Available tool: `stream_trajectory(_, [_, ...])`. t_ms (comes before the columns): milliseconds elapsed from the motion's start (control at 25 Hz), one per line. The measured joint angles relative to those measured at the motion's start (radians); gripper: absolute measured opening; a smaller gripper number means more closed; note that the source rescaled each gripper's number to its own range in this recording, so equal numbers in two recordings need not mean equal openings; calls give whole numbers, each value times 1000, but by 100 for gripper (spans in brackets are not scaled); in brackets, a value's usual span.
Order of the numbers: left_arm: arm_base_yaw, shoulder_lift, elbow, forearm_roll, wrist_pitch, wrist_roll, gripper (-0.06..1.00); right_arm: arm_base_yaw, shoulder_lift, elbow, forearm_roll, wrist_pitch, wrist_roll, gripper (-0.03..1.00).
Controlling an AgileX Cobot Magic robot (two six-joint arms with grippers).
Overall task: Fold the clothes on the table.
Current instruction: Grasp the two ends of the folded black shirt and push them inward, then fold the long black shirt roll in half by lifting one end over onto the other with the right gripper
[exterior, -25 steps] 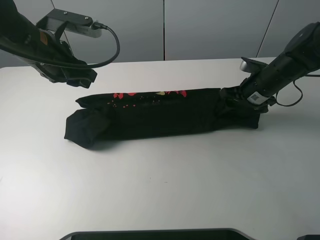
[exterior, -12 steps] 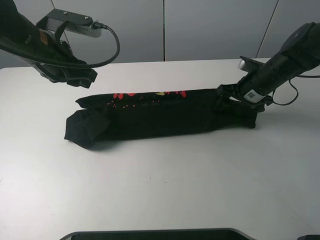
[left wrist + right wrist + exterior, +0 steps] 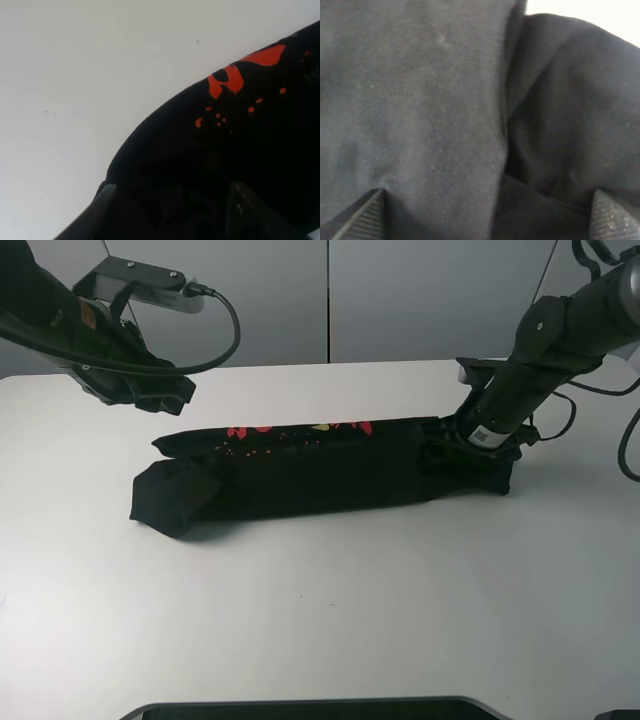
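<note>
Here's the black T-shirt (image 3: 310, 465), folded into one long narrow band lying crosswise on the white table (image 3: 320, 600), towards the far side, red print (image 3: 300, 428) peeking along its far edge. The end on my left is bunched into a thick lump (image 3: 170, 495) resting on the tabletop. My left gripper (image 3: 165, 395) hovers above the table just beyond that end, apart from the cloth; from the wrist I see its fingertips (image 3: 102, 205) spread, nothing between them but the shirt below. Over on the other side, my right gripper (image 3: 450, 435) is down on the shirt's right end, arm slanting in from the far right. Its two tips (image 3: 365, 215) stand wide apart, dark folds filling the space between, and I can't tell whether any cloth is caught.
</note>
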Motion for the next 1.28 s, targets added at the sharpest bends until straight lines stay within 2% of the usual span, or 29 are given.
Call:
stream_trajectory(40, [0,0,0,0,0,0,60,0,2,-2,-12,0,12,85])
stream_trajectory(160, [0,0,0,-2,-1,0,60,-7,7,-1,-48,-2,26,61])
stream_trajectory(320, [0,0,0,-2,-2,0,60,-24,10,-2,-79,4,-34,14])
stream_trajectory(640, [0,0,0,-2,-6,0,60,-24,11,-2,-73,9,-67,12])
stream_trajectory(760, [0,0,0,-2,-3,0,60,-24,11,-4,-109,12,-24,12])
stream_trajectory(920, [0,0,0,0,9,0,60,-9,-7,-4,-220,21,113,12])
stream_trajectory(1040, [0,0,0,0,13,0,60,-9,-41,7,-372,82,218,12])
stream_trajectory(1160, [0,0,0,0,13,0,60,-61,-84,34,-519,199,276,12])
stream_trajectory(1280, [0,0,0,2,15,0,60,-151,-134,49,-558,258,281,12])
